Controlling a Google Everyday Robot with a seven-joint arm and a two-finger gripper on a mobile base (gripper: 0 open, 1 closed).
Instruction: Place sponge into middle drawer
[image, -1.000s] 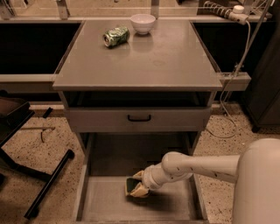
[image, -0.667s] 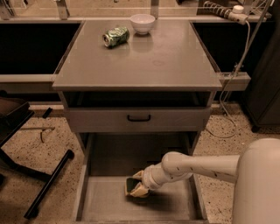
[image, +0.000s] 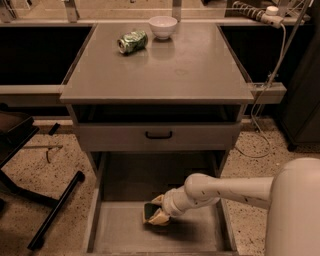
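Note:
The middle drawer (image: 117, 232) is pulled out low in front of the cabinet, a wide shallow grey tray with low side walls. My gripper (image: 156, 214) reaches in from the right, just above the drawer floor near its middle. It is opening around the sponge (image: 148, 212), whose dark green face shows between the cream fingers. The sponge sits at or just above the floor; I cannot tell whether it touches.
A closed grey drawer front with a black handle (image: 158, 135) sits above the open drawer. A crushed green can (image: 132, 41) and a white bowl (image: 163, 26) stand on the cabinet top. A black chair base (image: 52, 210) lies on the floor at left. A cable (image: 265, 85) hangs at right.

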